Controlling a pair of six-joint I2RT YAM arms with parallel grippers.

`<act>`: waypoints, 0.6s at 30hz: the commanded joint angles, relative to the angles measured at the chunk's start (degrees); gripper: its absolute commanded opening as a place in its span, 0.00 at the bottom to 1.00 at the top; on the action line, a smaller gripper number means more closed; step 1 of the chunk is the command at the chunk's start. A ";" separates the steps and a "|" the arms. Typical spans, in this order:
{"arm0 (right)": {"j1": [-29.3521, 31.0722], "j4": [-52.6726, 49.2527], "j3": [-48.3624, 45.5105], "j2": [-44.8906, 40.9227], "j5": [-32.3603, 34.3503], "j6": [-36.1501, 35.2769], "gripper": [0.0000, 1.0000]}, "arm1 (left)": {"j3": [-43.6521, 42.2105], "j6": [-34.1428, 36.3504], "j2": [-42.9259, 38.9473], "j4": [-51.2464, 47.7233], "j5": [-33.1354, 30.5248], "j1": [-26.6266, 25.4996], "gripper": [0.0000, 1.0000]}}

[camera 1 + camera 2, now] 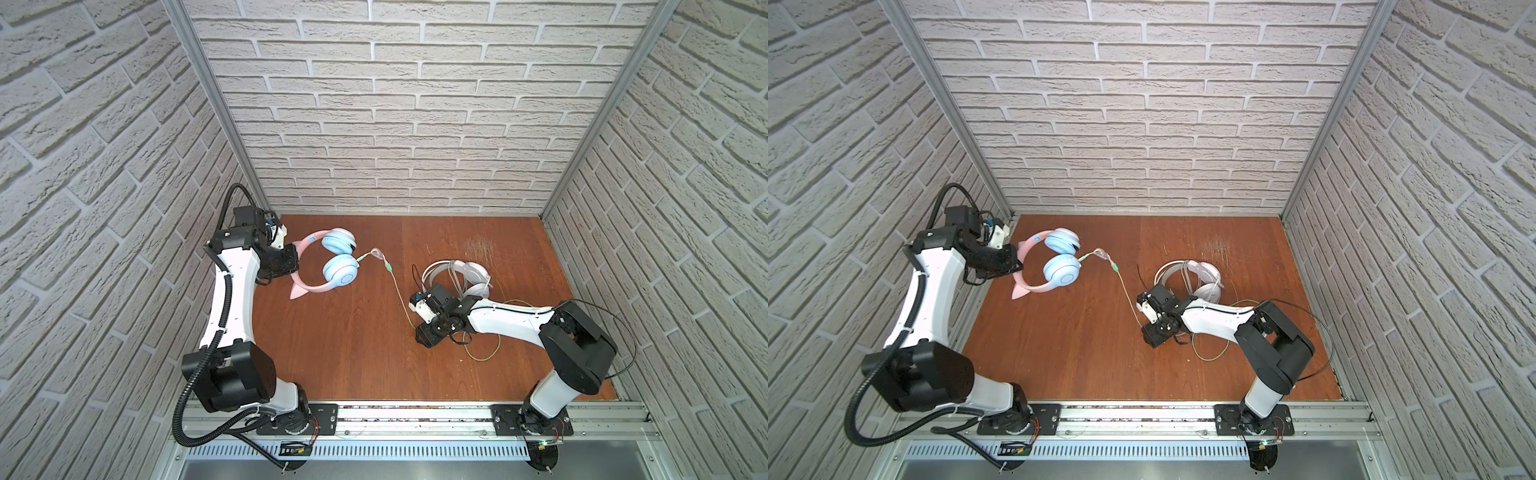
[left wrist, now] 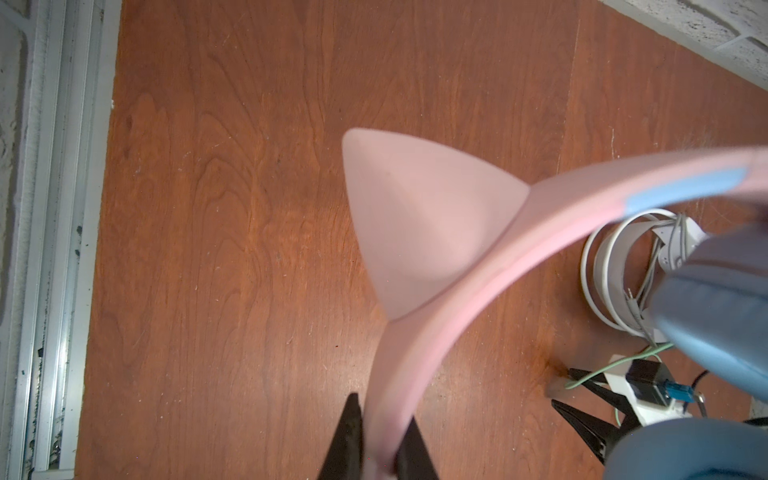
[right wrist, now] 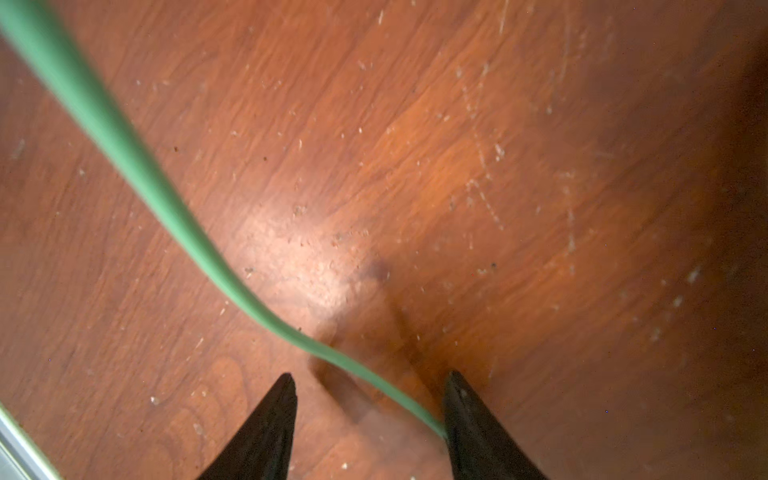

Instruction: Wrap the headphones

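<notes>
In both top views the pink cat-ear headphones (image 1: 340, 270) (image 1: 1061, 270) with light blue earcups are held up above the back left of the wooden table. My left gripper (image 1: 291, 262) (image 1: 1014, 262) (image 2: 383, 409) is shut on their pink headband (image 2: 490, 266), beside a cat ear. Their green cable (image 1: 399, 295) (image 1: 1128, 297) (image 3: 166, 208) runs from an earcup across the table to my right gripper (image 1: 420, 336) (image 1: 1151, 336) (image 3: 370, 376). That gripper is open, and the cable passes between its fingers, touching one. The white headphones (image 1: 457, 276) (image 1: 1192, 276) (image 2: 615, 266) lie just behind the right arm's wrist.
Loose loops of green cable (image 1: 486, 349) lie under and in front of the right forearm. A clear inline piece (image 1: 378, 254) sits on the cable near the blue earcup. Brick-pattern walls close in three sides, and an aluminium rail (image 1: 415, 415) runs along the table's front edge.
</notes>
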 commanded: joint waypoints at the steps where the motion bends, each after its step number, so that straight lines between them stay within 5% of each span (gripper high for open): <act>1: 0.50 0.02 1.14 2.43 -0.49 -0.92 0.58 | 2.40 -0.89 -2.28 1.07 3.35 0.44 0.00; 9: 1.49 -0.45 -0.70 2.10 -1.85 -1.82 0.36 | 2.00 -4.04 -2.03 2.97 2.61 0.48 0.00; 13: 2.88 -2.62 -0.51 -0.72 -3.12 -3.54 0.08 | 0.57 -6.68 -2.04 5.26 2.20 0.46 0.00; 18: 5.34 -8.62 2.89 -5.24 -3.44 -7.98 0.06 | -1.89 -9.28 -2.77 7.67 0.64 -0.08 0.00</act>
